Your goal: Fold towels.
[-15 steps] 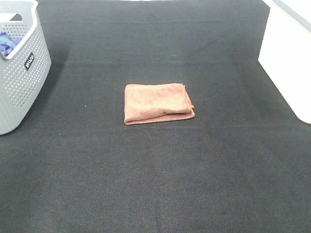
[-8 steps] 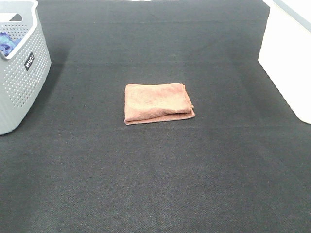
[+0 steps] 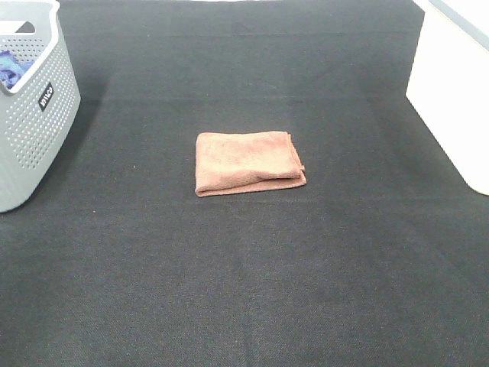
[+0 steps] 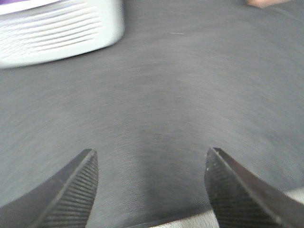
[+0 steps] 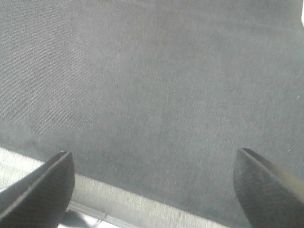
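One reddish-brown towel [image 3: 248, 162] lies folded into a small rectangle in the middle of the black mat [image 3: 244, 290] in the exterior high view. A blurred sliver of it shows in the left wrist view [image 4: 266, 2]. Neither arm shows in the exterior high view. My left gripper [image 4: 151, 152] is open and empty above bare mat, well apart from the towel. My right gripper [image 5: 153, 153] is open and empty above bare mat near the mat's front edge. The towel is out of the right wrist view.
A grey perforated basket [image 3: 30, 115] with something blue inside [image 3: 9, 69] stands at the far left; it also shows in the left wrist view [image 4: 57, 28]. A white box [image 3: 451, 92] stands at the far right. A light table strip [image 5: 142, 209] borders the mat.
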`<action>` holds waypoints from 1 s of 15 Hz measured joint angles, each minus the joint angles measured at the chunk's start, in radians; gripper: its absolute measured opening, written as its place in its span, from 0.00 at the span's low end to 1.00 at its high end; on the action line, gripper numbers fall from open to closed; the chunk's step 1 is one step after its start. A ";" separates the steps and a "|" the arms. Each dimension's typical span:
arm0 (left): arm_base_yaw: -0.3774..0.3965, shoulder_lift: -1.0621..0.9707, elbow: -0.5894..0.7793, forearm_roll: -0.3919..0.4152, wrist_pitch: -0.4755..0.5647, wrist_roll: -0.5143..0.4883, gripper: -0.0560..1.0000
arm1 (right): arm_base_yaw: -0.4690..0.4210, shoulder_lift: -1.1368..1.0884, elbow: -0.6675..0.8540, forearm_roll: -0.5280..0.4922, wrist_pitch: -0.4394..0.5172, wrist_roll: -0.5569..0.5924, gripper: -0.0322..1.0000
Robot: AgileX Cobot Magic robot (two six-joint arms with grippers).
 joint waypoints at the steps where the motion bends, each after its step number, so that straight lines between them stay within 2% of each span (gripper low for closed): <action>1: 0.043 -0.020 0.000 0.000 -0.001 0.000 0.65 | -0.028 -0.031 0.000 0.001 0.000 0.000 0.86; 3: 0.100 -0.109 0.000 0.000 -0.003 0.000 0.65 | -0.085 -0.119 0.000 0.001 0.000 0.000 0.86; 4: 0.105 -0.192 0.000 0.000 -0.003 0.000 0.65 | -0.093 -0.168 0.000 0.001 0.000 0.000 0.86; 7: 0.105 -0.259 0.000 0.000 -0.003 0.000 0.65 | -0.097 -0.257 0.000 0.003 0.000 0.000 0.86; 15: 0.105 -0.266 0.000 0.000 -0.003 0.000 0.65 | -0.097 -0.318 0.000 0.003 0.001 0.000 0.86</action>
